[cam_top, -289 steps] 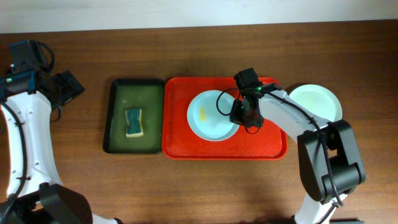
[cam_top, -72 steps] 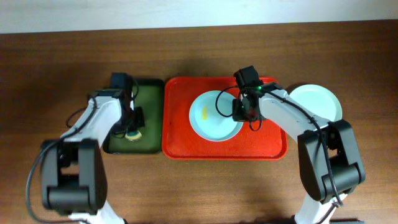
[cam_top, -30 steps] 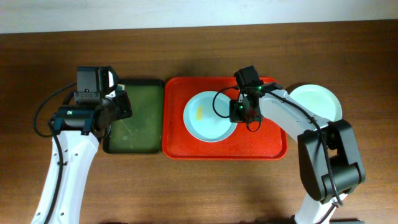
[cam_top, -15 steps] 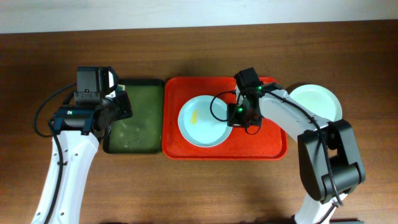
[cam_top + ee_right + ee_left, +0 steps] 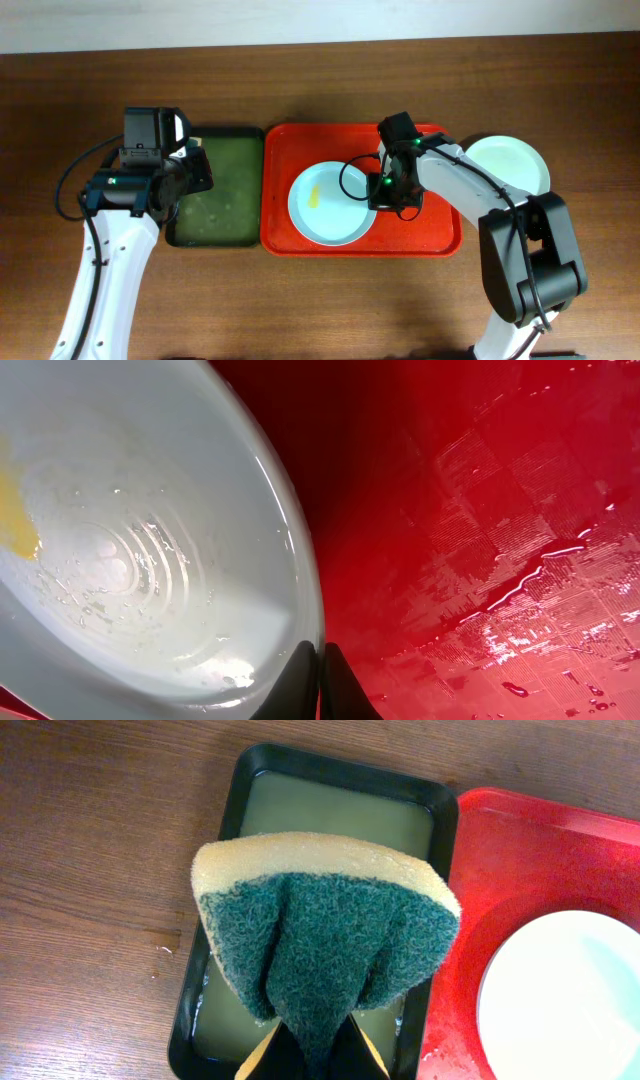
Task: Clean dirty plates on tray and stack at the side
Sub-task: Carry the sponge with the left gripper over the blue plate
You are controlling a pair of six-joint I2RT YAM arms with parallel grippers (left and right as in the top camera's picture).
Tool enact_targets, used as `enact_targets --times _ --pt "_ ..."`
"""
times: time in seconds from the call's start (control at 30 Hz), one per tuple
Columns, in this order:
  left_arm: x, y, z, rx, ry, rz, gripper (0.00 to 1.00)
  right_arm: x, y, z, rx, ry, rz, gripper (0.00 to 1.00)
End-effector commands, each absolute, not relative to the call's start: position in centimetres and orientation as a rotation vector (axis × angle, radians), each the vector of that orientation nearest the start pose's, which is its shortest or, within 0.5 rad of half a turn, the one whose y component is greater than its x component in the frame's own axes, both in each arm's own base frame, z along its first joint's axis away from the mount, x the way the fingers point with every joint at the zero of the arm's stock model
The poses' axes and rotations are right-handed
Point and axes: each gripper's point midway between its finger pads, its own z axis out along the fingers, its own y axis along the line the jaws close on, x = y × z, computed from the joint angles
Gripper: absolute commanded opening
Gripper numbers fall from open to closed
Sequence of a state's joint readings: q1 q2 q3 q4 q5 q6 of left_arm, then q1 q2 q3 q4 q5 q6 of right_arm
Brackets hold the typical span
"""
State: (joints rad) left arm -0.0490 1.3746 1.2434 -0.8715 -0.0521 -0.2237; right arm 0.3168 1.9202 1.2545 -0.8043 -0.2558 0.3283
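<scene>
A pale blue-green plate (image 5: 330, 205) with a small yellow smear (image 5: 315, 197) lies on the red tray (image 5: 430, 235). My right gripper (image 5: 384, 192) is shut on its right rim. In the right wrist view the thin fingers (image 5: 303, 678) pinch the wet plate (image 5: 130, 550) at its edge, over the tray (image 5: 480, 510). My left gripper (image 5: 196, 172) hovers over the left side of the green tray (image 5: 215, 215). It is shut on a yellow and green sponge (image 5: 325, 935), which folds around the gripper (image 5: 312, 1058). A second plate (image 5: 510, 165) rests on the table right of the red tray.
The dark green tray (image 5: 330, 810) holds shallow cloudy water and sits against the red tray's (image 5: 530, 850) left side. The left wrist view shows the plate (image 5: 570, 1005) at the lower right. Bare wooden table surrounds both trays.
My right gripper has dragged the plate toward the tray's front and slightly left. The left arm has moved over to the green tray and picked up the sponge.
</scene>
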Motion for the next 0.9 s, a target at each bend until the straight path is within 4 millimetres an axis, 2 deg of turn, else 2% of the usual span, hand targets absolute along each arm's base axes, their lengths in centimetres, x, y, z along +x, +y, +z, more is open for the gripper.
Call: enact_targets --times 0.0,0.17,0.37,0.47,0.6,0.7,0.77,0.87 --pt "35.3 -0.9 19.2 -0.224 2.565 -0.043 0.00 32.9 15.2 1.0 -0.023 3.120 0.410 0.04" --pt "35.6 -0.9 17.6 -0.227 2.611 -0.036 0.00 32.9 15.2 1.0 -0.022 3.121 0.411 0.04" --pt "36.5 -1.8 14.3 -0.211 2.701 -0.065 0.00 32.7 15.6 1.1 -0.023 3.124 0.452 0.04" --pt "37.1 -4.2 14.4 -0.144 2.683 -0.158 0.00 32.7 15.6 1.1 -0.023 3.123 0.452 0.04" --pt "38.7 -6.2 15.6 -0.067 2.601 -0.148 0.00 32.7 15.6 1.1 -0.022 3.123 0.452 0.04" --pt "38.8 -8.4 16.3 -0.095 2.582 -0.192 0.00 32.7 15.6 1.1 -0.016 3.124 0.452 0.04" --pt "38.2 -11.4 15.6 -0.059 2.605 -0.233 0.00 32.7 15.6 1.1 -0.016 3.124 0.452 0.04" --pt "37.1 -15.2 13.0 0.000 2.684 -0.270 0.00 32.8 15.7 1.2 -0.018 3.119 0.460 0.04"
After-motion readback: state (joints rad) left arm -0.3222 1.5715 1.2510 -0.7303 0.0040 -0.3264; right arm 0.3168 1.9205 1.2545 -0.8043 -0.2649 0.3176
